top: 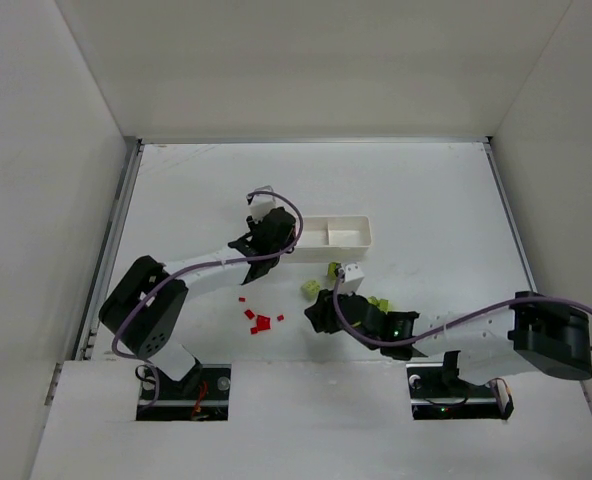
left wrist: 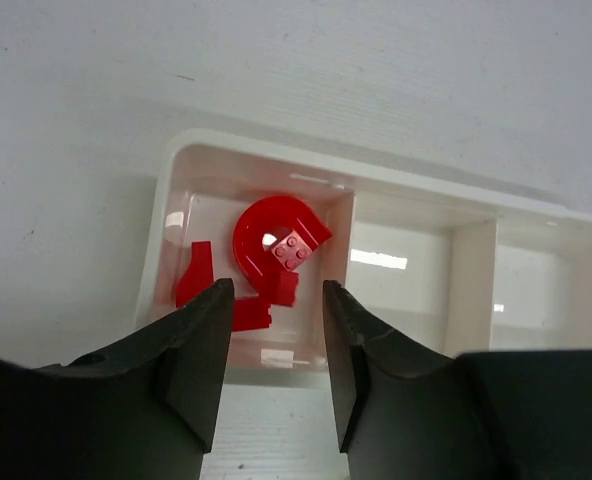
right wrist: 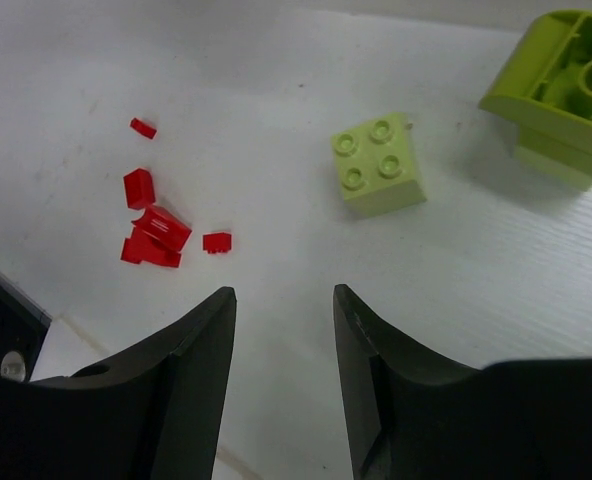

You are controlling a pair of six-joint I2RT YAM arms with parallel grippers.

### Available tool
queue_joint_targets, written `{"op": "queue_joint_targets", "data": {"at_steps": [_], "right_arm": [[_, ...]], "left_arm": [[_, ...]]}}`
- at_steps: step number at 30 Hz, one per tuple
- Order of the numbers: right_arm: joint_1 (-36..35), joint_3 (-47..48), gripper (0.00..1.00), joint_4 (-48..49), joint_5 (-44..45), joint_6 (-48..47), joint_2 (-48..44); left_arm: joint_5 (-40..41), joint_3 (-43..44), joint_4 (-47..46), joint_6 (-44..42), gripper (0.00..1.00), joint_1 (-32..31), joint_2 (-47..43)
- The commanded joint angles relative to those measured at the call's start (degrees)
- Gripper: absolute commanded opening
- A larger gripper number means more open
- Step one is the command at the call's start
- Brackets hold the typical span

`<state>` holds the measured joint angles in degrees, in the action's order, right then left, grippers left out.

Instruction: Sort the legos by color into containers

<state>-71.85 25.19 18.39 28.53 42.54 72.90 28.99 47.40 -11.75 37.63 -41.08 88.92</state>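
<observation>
The white tray [left wrist: 168, 200] lies under my left gripper [left wrist: 278, 295], which hangs open and holds nothing. Its left container holds red legos [left wrist: 266, 238], among them a curved piece and a small studded brick. The middle container [left wrist: 401, 290] shows no bricks. In the top view the left gripper [top: 274, 236] covers the tray's [top: 366, 232] left end. My right gripper [right wrist: 284, 295] is open and empty over bare table. Ahead of it sit a yellow-green brick [right wrist: 378, 165] and a larger yellow-green piece [right wrist: 561, 90]. A cluster of small red legos [right wrist: 154, 235] lies to its left.
In the top view the loose red legos [top: 259, 320] lie between the two arms near the front edge. Yellow-green legos [top: 309, 289] sit just below the tray beside the right gripper [top: 321, 310]. White walls enclose the table on three sides.
</observation>
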Motion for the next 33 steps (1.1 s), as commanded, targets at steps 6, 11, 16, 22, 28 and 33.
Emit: {"op": "queue_joint_targets", "data": {"at_steps": [6,11,16,22,28,33], "right_arm": [[-5.53,9.42,0.59,3.58,0.65,-2.11,10.57],[-8.25,15.14,0.65,3.84,-0.84,-4.39,18.13],[-9.84,19.54,0.69,3.67,-1.64,-4.84,24.56],[-9.66,22.18,0.69,3.84,-0.14,-4.40,29.83],[-9.31,25.34,0.68,3.84,0.03,-5.02,33.17],[-8.52,27.02,0.59,2.00,2.48,-4.75,35.11]], "left_arm": [[-1.13,-2.56,-3.02,-1.33,0.50,2.19,-8.13],[-0.87,-11.69,1.37,0.60,0.49,1.31,-20.43],[-0.61,-19.52,11.37,5.08,0.46,1.66,-32.47],[1.32,-24.63,24.99,9.65,0.43,1.05,-45.49],[2.91,-25.95,33.98,13.08,0.42,0.70,-52.18],[1.94,-25.08,37.75,15.98,0.33,-2.29,-52.63]]}}
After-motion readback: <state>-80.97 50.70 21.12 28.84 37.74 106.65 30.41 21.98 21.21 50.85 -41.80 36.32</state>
